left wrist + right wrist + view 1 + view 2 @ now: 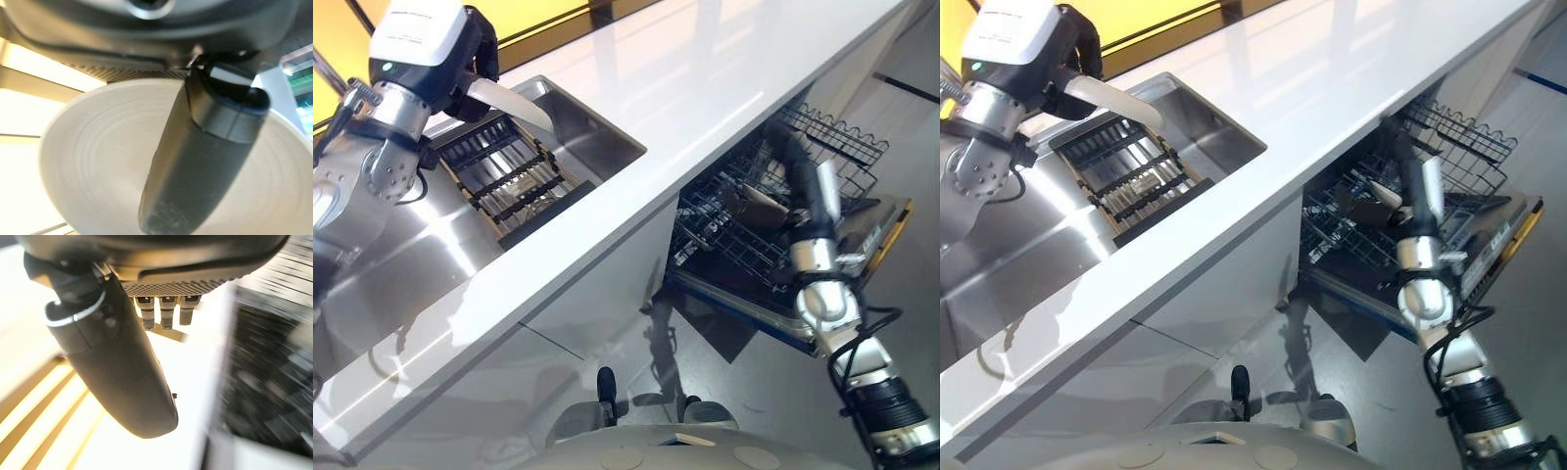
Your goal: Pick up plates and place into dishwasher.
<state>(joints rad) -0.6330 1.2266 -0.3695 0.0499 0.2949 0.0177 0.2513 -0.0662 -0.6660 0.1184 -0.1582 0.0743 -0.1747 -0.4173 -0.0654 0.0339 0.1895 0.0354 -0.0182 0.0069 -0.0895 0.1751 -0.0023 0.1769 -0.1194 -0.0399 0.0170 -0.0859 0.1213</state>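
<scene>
My left hand [476, 51] is raised at the far left above the sink, shut on a white plate [516, 104]. The plate hangs tilted over the dark dish rack [509, 181] in the sink. In the left wrist view the thumb [195, 166] lies across the plate's face [93, 161], and the fingers are hidden behind it. My right hand [785, 137] is beside the counter's front edge, over the lower wire basket [724, 235] of the open dishwasher. Its thumb [117, 362] stands straight and nothing is in it.
The steel sink [602, 127] is set into a long white counter [705, 78]. Below its front edge the dishwasher door [893, 223] is folded down. A second wire basket [837, 137] sticks out behind my right forearm. A pale item [762, 201] lies in the lower basket.
</scene>
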